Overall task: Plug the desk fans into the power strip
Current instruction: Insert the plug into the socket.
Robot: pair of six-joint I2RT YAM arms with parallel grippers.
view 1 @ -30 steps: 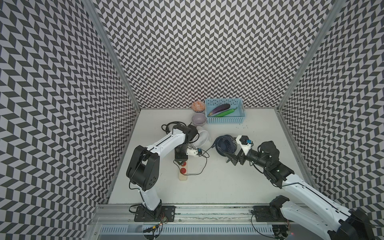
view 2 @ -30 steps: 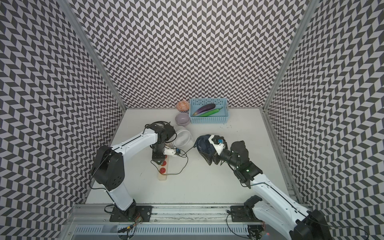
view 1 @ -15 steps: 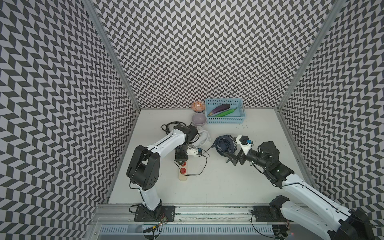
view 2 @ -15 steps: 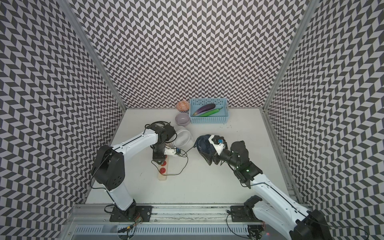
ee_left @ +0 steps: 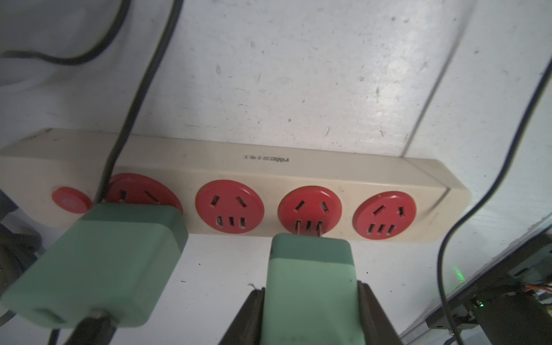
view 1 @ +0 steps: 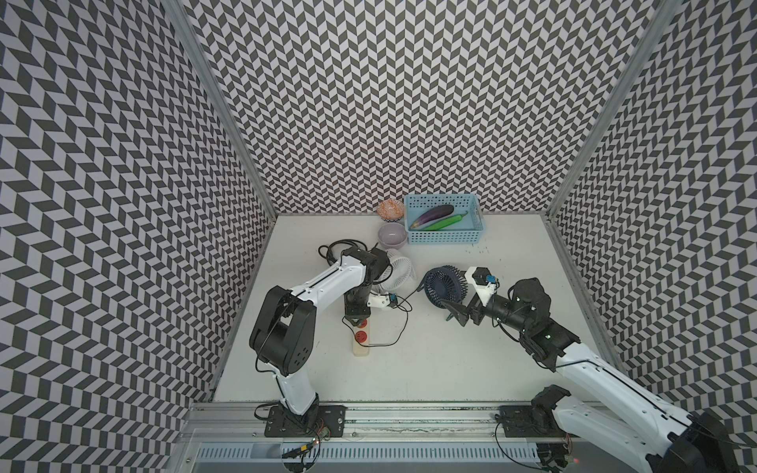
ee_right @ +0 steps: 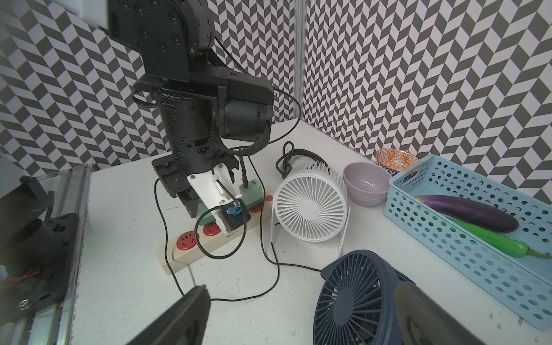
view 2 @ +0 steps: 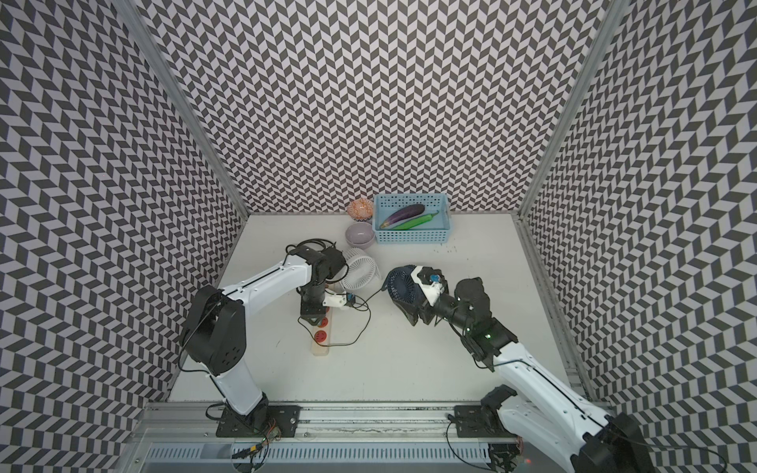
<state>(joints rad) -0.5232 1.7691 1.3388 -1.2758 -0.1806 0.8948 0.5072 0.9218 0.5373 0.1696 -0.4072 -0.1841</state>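
Though prongs (ee_left: 309, 228) sit half-hidden, left gripper (ee_left: 309, 298) clamps the plug (ee_left: 310, 268); right gripper (ee_right: 300, 289) gapes wide.

White table (view 1: 450, 368) carries a cream power strip (view 1: 361, 340) near the left side, a white fan (view 1: 397, 268) and dark blue fan (view 1: 444, 285) mid-table, a coiled black cord (view 1: 334, 250), and two bowls (view 1: 392, 236) beside a blue basket (view 1: 444, 237) at the back wall.
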